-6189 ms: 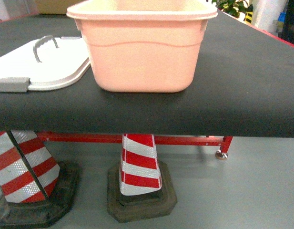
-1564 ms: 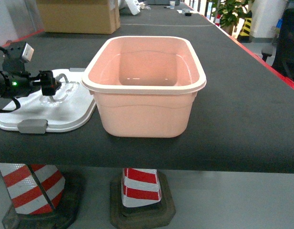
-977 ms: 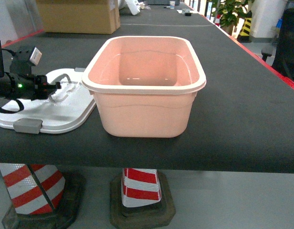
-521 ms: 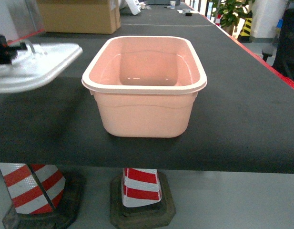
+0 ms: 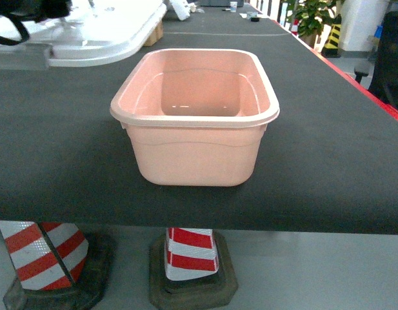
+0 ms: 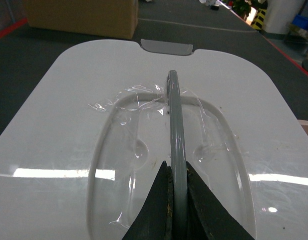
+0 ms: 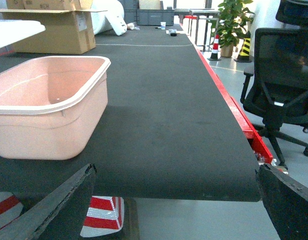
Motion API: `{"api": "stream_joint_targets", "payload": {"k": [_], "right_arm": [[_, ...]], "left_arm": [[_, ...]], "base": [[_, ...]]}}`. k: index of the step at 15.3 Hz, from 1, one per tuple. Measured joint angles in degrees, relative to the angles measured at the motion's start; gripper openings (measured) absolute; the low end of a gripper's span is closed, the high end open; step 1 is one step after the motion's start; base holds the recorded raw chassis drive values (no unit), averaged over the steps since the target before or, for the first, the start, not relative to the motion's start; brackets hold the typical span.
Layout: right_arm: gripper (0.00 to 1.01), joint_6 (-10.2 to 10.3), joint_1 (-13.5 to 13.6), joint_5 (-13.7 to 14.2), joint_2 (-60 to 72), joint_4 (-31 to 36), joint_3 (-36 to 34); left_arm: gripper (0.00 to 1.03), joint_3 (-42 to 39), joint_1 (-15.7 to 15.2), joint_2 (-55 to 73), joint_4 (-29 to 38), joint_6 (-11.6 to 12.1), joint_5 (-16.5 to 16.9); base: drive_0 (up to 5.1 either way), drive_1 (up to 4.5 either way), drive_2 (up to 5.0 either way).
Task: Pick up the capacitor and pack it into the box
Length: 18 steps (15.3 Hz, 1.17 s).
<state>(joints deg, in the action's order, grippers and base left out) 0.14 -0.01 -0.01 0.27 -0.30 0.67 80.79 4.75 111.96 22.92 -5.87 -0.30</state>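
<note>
The pale pink box (image 5: 195, 155) stands open on the black table, and its inside shows nothing. Its white lid (image 5: 102, 29) hangs in the air at the upper left of the head view, grey latch (image 5: 21, 58) toward me. My left gripper (image 6: 176, 170) is shut on the lid's grey handle (image 6: 174, 125), with the lid (image 6: 69, 125) spread beneath it. My right gripper (image 7: 176, 170) is open and holds nothing, low at the table's front edge to the right of the box (image 7: 49, 125). No capacitor is in view.
A brown cardboard carton (image 7: 49, 30) sits at the far back left of the table. Red-and-white traffic cones (image 5: 186, 258) stand under the table's front edge. A red rail (image 7: 228, 105) lines the table's right side, with a black office chair (image 7: 283, 75) beyond it.
My left gripper closed on the lid's handle while the lid lay left of the box. It has since lifted the lid off the table.
</note>
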Motion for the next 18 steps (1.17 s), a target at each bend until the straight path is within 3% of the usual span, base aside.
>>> {"api": "stream_joint_targets", "payload": {"k": [5, 9, 13, 18], "right_arm": [[0.98, 0.00, 0.00, 0.00, 0.00, 0.00, 0.00], [0.98, 0.00, 0.00, 0.00, 0.00, -0.02, 0.00], [0.98, 0.00, 0.00, -0.02, 0.00, 0.00, 0.00], [0.98, 0.00, 0.00, -0.02, 0.00, 0.00, 0.00]], "left_arm": [[0.02, -0.04, 13.94, 0.28, -0.68, -1.27, -12.09], [0.02, 2.64, 21.16, 3.04, -1.03, -2.29, -20.48], [0.02, 5.31, 25.05, 8.26, -1.44, -4.26, -26.62], [0.02, 7.65, 25.86, 10.71, -1.70, -4.70, -28.30]], "base": [[0.0, 0.00, 0.0], [0.0, 0.00, 0.0], [0.0, 0.00, 0.0], [0.0, 0.00, 0.0]]}}
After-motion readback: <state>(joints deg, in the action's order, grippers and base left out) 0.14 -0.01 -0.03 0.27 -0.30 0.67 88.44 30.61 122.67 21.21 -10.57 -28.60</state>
